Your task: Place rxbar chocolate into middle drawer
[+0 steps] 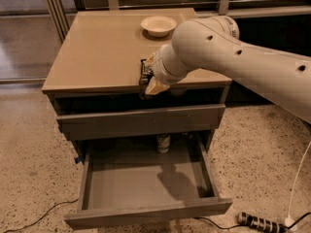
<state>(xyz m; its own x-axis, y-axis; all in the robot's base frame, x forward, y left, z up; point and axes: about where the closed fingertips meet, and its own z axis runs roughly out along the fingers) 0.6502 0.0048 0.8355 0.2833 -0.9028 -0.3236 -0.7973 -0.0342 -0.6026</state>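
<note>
The gripper (149, 84) sits at the cabinet top (97, 52) front edge, against the rxbar chocolate (144, 71); grasp state cannot be determined. The middle drawer (131, 183) stands open directly below to receive the bar.

rxbar chocolate (144, 70): cabinet-top (97, 57) edge, at end effector (151, 83) | middle drawer (146, 213): open

Likely an office or lab: speckled floor (257, 149), power strip (258, 222).
</note>
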